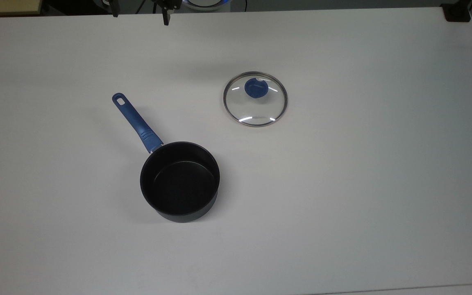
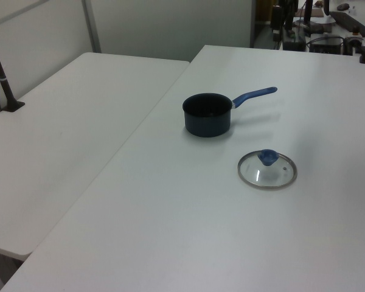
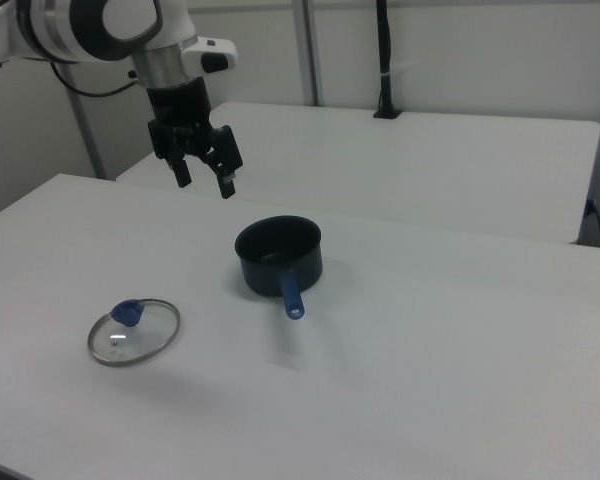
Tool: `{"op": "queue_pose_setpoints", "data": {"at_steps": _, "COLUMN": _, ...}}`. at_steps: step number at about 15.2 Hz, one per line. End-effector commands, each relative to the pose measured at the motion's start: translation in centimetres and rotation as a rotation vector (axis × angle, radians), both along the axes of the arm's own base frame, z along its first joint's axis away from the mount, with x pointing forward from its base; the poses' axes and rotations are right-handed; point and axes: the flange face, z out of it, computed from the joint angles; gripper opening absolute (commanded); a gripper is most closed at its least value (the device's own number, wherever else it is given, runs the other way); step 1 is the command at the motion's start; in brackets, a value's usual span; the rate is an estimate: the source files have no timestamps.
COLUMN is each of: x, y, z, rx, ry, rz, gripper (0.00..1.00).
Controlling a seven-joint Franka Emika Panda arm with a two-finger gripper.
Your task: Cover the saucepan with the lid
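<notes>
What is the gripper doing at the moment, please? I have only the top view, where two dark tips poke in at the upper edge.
Observer: In the right view the gripper is open and empty, pointing down.
Operator: Thank you. Is it down at the lid's height?
Observer: No. It hangs well above the table, higher than the rim of the saucepan, while the lid lies flat on the table.
Operator: Does the knob offer something to grip?
Observer: The left view shows the blue knob standing up from the glass, seemingly wider at its top.
</notes>
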Motion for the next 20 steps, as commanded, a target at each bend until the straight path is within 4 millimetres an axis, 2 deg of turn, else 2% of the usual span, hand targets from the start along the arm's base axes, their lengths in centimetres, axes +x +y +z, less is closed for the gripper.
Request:
{"op": "queue_pose_setpoints", "data": {"at_steps": 1, "x": -0.5, "y": 0.2, "z": 0.3, "rx": -0.011, "ry": 0.019, "rz": 0.01, "gripper": 1.0}}
{"op": "queue_pose_setpoints", "data": {"at_steps": 14, "x": 0.0, "y": 0.4, "z": -0.2, "rx": -0.012, "ry": 0.021, "rz": 0.016, "gripper": 1.0}}
{"op": "queue_pose_setpoints", "data": {"at_steps": 20, "x": 0.2, "y": 2.0, "z": -0.7, "rx": 0.001, "ry": 0.031, "rz": 0.038, "gripper": 1.0}}
